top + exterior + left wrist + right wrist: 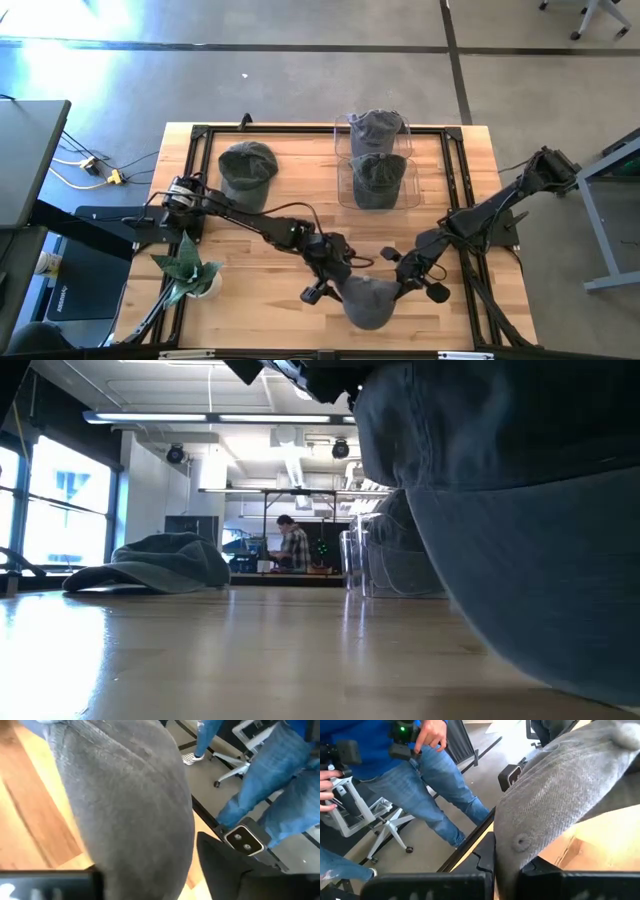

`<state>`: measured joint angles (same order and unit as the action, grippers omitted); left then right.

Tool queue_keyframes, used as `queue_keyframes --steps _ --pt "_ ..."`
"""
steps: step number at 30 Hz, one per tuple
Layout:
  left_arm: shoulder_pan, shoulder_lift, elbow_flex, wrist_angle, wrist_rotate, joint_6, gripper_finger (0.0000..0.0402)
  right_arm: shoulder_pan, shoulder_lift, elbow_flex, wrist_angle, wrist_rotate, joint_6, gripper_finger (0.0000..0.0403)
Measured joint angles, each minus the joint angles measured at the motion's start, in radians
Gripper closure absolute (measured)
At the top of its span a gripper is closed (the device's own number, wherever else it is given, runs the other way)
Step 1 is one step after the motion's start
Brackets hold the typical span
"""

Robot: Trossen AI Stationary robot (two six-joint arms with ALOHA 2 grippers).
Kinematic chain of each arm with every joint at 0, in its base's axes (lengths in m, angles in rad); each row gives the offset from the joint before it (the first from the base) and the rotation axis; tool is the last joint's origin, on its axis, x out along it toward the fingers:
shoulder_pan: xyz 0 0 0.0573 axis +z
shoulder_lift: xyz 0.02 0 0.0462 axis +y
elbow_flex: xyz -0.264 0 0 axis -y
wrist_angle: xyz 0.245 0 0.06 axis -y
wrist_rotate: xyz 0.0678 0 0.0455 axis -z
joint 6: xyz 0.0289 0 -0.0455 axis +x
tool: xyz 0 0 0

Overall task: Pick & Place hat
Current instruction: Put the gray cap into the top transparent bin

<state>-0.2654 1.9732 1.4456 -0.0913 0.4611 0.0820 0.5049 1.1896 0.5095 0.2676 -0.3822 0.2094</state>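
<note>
In front of the clear bin (412,160): the grey hat (368,302) sits toward the table's near edge, crown up, between the two tools
Table (250,315): pale wooden top with a dark frame around its edge
Grey hat, seen close: in the low view it fills the right side of the picture (520,530), its lower edge close above the wood; whether it touches the table cannot be told
Right tool (402,284): at the grey hat's side, on the bin's right-hand half of the table; its fingers are closed narrow, and the right wrist view shows a fold of the hat's fabric (560,795) running down between them, so it holds the grey hat
Left tool (333,284): at the hat's other side, in front of the bin and a little to its left; the hat crown (130,805) fills its wrist view, and its fingers stand partly open, and it may be touching the cloth
Inside the clear bin: two hats, a rear hat (376,127) and a front hat (378,176), one behind the other
Left of the clear bin: a loose hat (247,168) lying flat on the table, well apart from both tools
Far left and forward of the bin: a small potted plant (187,268) near the table's corner
Beyond the table: a person in blue jeans (435,785) beside a wheeled chair (375,827)
</note>
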Motion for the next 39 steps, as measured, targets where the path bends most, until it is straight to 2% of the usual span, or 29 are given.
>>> queue_keyframes --steps 5,9,14,20,25,33,36,39 --pt "0.002 0.0 0.0 -0.048 0.04 0.027 0.0322 0.0 0.0 0.0 0.053 -0.025 0.024 0.0399" --pt "0.003 0.0 0.0 -0.011 0.181 0.016 0.0391 0.0 0.0 0.0 0.089 -0.047 0.062 0.0394" --pt "0.003 0.0 0.0 0.041 0.243 0.01 0.0383 0.0 0.0 0.0 0.059 -0.033 0.015 0.0399" --pt "0.005 0.037 0.003 0.055 0.241 0.013 0.0399 0.0 0.0 0.0 -0.067 0.107 0.052 0.0376" --pt "0.017 0.061 0.001 0.037 0.22 0.0 0.0399 -0.02 0.001 0.0 -0.075 0.125 0.122 0.0319" --pt "0.017 0.065 0.0 0.031 0.151 -0.003 0.04 -0.052 0.001 0.0 -0.055 0.188 0.174 0.0183" --pt "0.023 0.064 0.0 0.031 0.134 -0.004 0.04 -0.067 0.021 0.0 -0.007 0.162 0.21 0.0143" --pt "0.032 0.064 0.0 0.03 0.126 -0.011 0.04 -0.076 0.074 0.0 0.063 0.118 0.245 0.0122"
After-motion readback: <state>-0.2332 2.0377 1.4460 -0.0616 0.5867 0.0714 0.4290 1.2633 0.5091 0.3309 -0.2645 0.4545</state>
